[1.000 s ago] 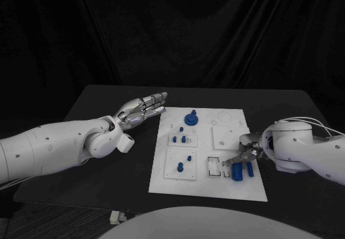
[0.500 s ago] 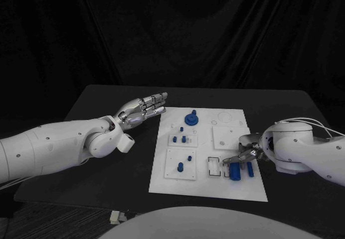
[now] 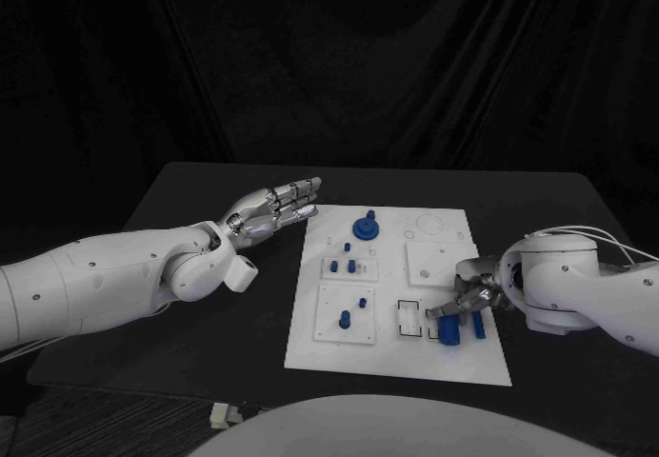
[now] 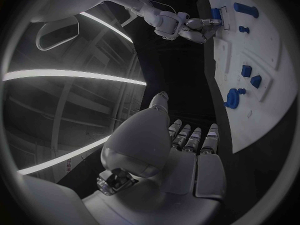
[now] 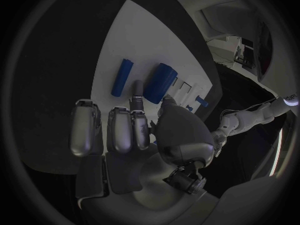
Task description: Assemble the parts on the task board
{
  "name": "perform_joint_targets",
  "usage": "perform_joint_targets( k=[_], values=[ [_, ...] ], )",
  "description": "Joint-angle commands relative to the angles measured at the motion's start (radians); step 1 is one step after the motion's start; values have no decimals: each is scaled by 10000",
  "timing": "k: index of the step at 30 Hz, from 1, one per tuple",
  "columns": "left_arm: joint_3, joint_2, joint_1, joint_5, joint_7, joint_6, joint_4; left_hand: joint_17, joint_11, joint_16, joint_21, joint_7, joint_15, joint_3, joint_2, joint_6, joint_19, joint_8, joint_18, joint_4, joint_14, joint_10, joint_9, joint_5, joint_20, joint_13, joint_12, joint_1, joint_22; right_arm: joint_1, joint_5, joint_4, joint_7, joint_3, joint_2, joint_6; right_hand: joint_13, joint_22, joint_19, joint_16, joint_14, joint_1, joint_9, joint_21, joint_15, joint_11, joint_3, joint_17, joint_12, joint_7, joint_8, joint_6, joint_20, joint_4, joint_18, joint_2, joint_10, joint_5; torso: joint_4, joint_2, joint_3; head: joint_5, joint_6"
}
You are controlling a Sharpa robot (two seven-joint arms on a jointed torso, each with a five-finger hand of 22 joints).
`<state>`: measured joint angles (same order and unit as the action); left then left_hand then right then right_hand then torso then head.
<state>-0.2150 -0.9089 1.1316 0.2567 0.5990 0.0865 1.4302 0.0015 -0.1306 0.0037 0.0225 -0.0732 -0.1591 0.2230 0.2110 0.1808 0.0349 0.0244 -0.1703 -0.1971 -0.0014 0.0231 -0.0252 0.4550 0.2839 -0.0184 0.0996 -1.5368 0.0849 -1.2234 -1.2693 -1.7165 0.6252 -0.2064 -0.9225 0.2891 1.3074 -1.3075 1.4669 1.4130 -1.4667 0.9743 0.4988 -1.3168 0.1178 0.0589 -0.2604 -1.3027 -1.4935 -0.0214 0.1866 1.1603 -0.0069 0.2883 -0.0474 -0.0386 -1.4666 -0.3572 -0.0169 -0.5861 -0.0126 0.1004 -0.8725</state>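
The right hand [image 3: 465, 297] reaches down to the near right part of the task board [image 3: 391, 357], likely to pick up the fat blue part [image 3: 452, 329] there. One finger touches it, but nothing is held. A thin blue part [image 3: 478, 324] lies beside it. The left hand [image 3: 272, 206] hovers flat and empty, off the board's far left corner. The right hand's fingertips can be seen.

- Task board [image 3: 391, 352]: white, matt, plastic-looking
- Parts [image 3: 452, 328]: smooth blue plastic
- Table [image 3: 206, 314]: matt black
- Hands [image 3: 275, 207]: glossy silver metal look
- Arm shells [image 3: 96, 286]: smooth white plastic with a slight sheen
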Motion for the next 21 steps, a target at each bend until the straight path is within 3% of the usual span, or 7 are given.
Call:
perform_joint_targets(
  k=[1,8,11,21],
  values=[
    [10,26,-13,-68,82,127,7,-15,-60,-37,35,-23,-71,-14,42,54,-10,32,-66,51,14,-2,-16,54,63,-14,60,-42,-10,30,308,-34,105,-1,-14,11,1742,-1881,107,-70,-562,143,110,43,-55,-78,-41,32,54,-5,10,-84,82,-25,-87,-23,-827,-465,-3,1,-1,-1,-1],
    [10,43,-16,-68,64,140,-3,-15,-58,-37,34,-39,-73,-15,42,53,-12,32,-64,58,14,-1,-15,61,63,-14,61,-45,-13,31,411,-44,106,-1,-22,-142,1683,-1829,46,-128,-543,583,415,251,-70,-67,-67,125,130,-2,37,-235,96,-73,-125,-82,-804,-1340,-5,2,-2,-6,-1],
    [10,51,-17,-68,50,148,-6,-15,-57,-37,34,-49,-74,-17,43,53,-13,33,-63,63,14,-1,-15,65,63,-14,59,-49,-16,31,429,-69,111,-1,-41,-360,1699,-1546,-329,-130,-544,844,632,1225,-74,-57,-57,132,124,8,95,-282,108,-98,-315,-133,-804,-1688,-3,0,1,0,-1],
    [10,61,-22,-68,13,165,-15,-15,-56,-37,32,-58,-77,-21,46,50,-15,32,-62,72,14,-1,-15,75,64,-14,59,-54,-21,30,443,-225,141,0,-155,-1030,1715,-1520,-325,-149,-539,1375,1171,1360,-50,-18,-23,173,131,29,199,-472,86,-137,-316,-148,-797,-2939,-3,2,-4,15,-1]
  ],
)
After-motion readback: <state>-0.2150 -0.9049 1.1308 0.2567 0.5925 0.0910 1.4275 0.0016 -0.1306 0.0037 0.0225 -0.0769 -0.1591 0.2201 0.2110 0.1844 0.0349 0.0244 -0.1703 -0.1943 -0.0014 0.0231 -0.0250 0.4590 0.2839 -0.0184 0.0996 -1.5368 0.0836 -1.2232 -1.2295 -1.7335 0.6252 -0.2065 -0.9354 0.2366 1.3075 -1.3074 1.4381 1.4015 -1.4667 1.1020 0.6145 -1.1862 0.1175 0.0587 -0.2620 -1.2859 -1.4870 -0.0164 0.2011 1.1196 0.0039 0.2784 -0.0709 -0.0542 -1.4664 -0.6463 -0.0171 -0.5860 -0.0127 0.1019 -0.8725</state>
